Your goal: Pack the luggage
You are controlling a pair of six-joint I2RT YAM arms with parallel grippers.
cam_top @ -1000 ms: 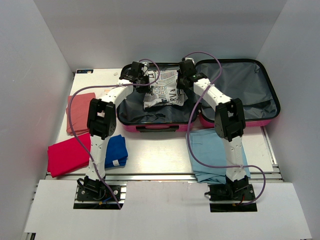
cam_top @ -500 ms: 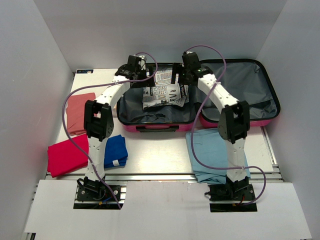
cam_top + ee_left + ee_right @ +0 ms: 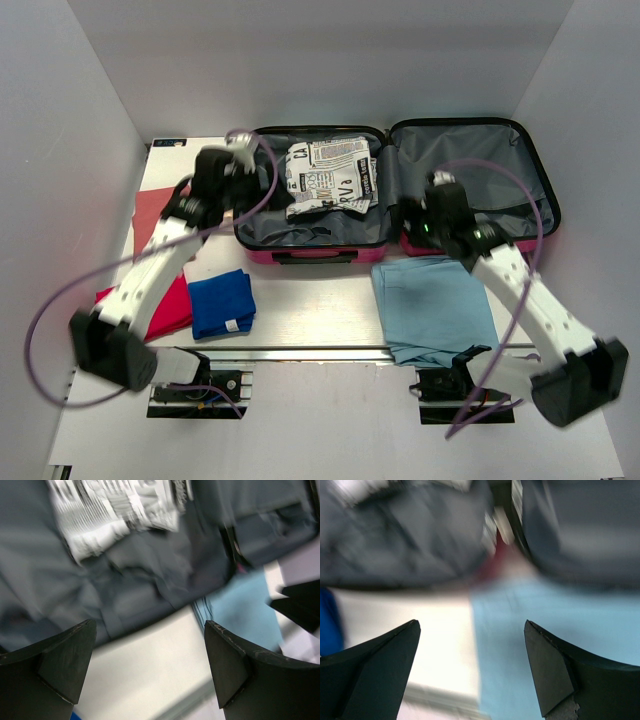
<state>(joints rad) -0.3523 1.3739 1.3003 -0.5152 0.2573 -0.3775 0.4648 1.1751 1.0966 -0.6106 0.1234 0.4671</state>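
Note:
The luggage (image 3: 312, 232) lies open at the back of the table, its pink shell edge facing me and its grey lining up. A folded black-and-white newsprint cloth (image 3: 330, 178) rests in its left half; the right half (image 3: 470, 165) holds nothing. My left gripper (image 3: 232, 170) hovers open and blurred by the luggage's left edge. In the left wrist view that gripper (image 3: 150, 624) has nothing between its fingers, with the newsprint cloth (image 3: 110, 510) beyond. My right gripper (image 3: 418, 222) is open over the luggage's front edge. The right wrist view shows it (image 3: 471, 623) wide apart and holding nothing.
A light blue cloth (image 3: 435, 305) lies in front of the luggage on the right, also in the right wrist view (image 3: 555, 625). A blue folded cloth (image 3: 222, 303), a red cloth (image 3: 172, 305) and a salmon cloth (image 3: 150, 215) lie on the left. White walls enclose the table.
Both grippers opened and let go of the newsprint cloth, which now lies in the luggage's left half. The left arm has risen, and the right arm has pulled back toward the near side.

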